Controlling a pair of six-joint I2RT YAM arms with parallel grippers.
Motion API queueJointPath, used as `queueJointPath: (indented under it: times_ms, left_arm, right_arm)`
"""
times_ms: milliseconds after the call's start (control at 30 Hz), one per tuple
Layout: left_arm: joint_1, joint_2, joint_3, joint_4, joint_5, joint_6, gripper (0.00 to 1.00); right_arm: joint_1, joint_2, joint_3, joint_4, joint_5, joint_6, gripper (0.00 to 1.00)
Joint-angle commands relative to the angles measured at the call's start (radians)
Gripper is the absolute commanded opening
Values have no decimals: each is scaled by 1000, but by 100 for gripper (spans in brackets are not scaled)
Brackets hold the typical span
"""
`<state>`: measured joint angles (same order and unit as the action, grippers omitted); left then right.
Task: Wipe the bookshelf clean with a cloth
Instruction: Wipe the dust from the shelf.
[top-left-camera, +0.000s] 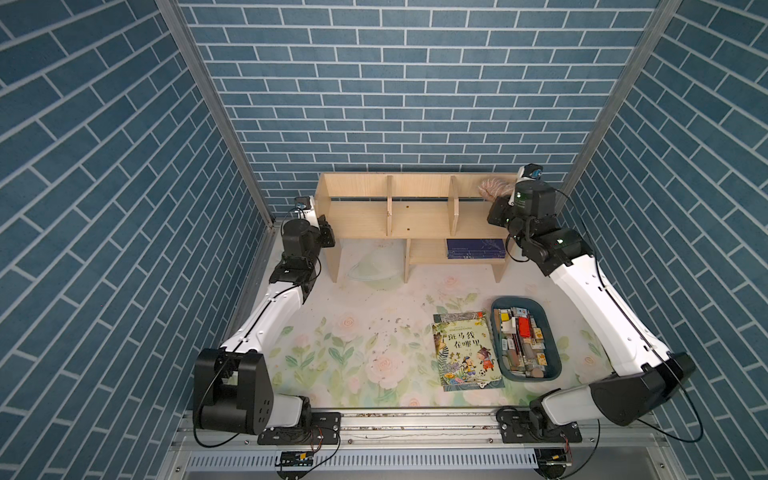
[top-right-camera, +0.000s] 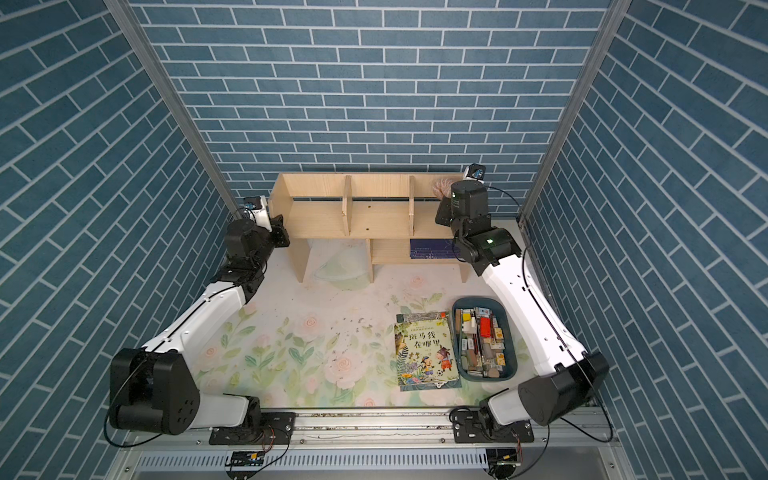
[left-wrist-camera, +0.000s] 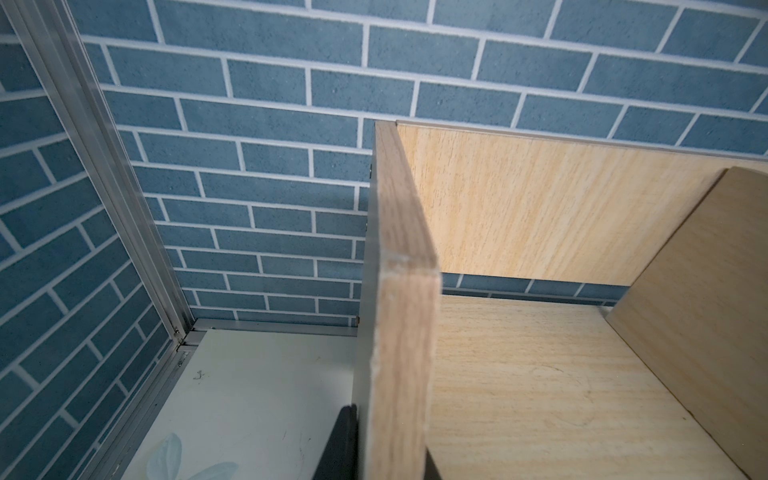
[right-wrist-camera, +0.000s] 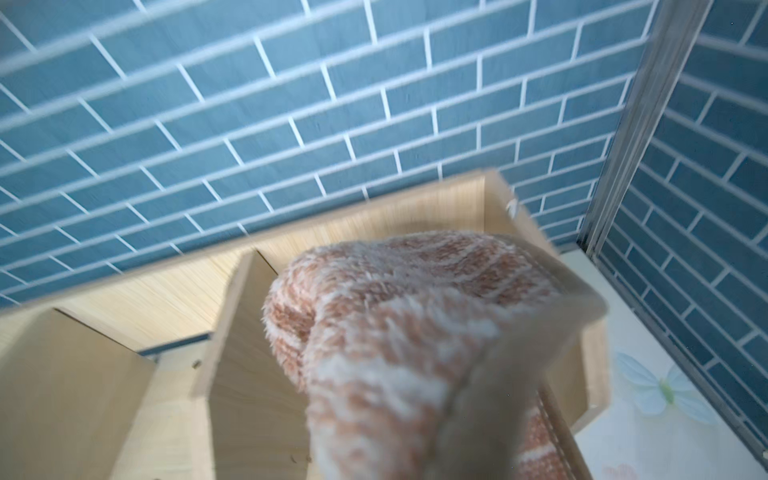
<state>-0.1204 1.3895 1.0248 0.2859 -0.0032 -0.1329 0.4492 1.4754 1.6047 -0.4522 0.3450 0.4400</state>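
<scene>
While both top views take in the whole bookshelf (top-left-camera: 419, 218) against the back wall (top-left-camera: 415, 104), the left wrist view shows the left gripper (top-left-camera: 327, 233) clamped on its end panel, dark fingers (left-wrist-camera: 344, 440) on either side. The right gripper (top-left-camera: 500, 208) pinches the bunched cloth (right-wrist-camera: 395, 332). It fills the right wrist view at the shelf's right end but is a mere tuft from above.

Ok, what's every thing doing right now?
bookshelf: standing upright
cloth: bunched up, held at the bookshelf's right end
left pincer: shut on the bookshelf's side panel
right pincer: shut on the cloth
picture book: closed, lying flat
blue bin: full of small things
</scene>
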Motion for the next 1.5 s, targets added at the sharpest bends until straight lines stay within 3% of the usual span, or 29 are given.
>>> queueJointPath:
  times_ms: [0,133,300,500,567,633,767,933,1133,1300,1467]
  left_arm:
    - [-71,40,-19,-137,199,-110,0]
    - [-72,42,-19,-137,200,-110,0]
    - [-71,41,-20,-138,197,-109,0]
    - [-72,45,-19,-137,197,-108,0]
    - [-71,45,-19,-137,196,-108,0]
    - [-71,43,-19,-137,195,-108,0]
    - [-71,45,-19,-137,197,-108,0]
    - [-71,42,-19,-138,195,-108,0]
    - [-71,43,-20,-137,196,-106,0]
    - [-72,44,-20,-137,195,-106,0]
    - [-71,42,-22,-139,191,-103,0]
  right_arm:
    - [-12,56,-24,37,-101,22,0]
    - [-14,145,6,22,-114,3,1]
    - [-18,167,-26,16,-63,-1,37]
    - [-39,97,-89,-13,25,-14,60]
    - [-44,74,-104,-27,59,-21,56]
    - [-53,63,-113,-36,68,-25,44]
    - [-67,77,-92,-34,31,-41,0]
    - [-49,150,3,-3,-136,-49,0]
    - [-20,251,166,5,-192,-45,0]
    - [-21,298,318,14,-123,-65,0]
    - [-35,328,432,9,75,-94,0]
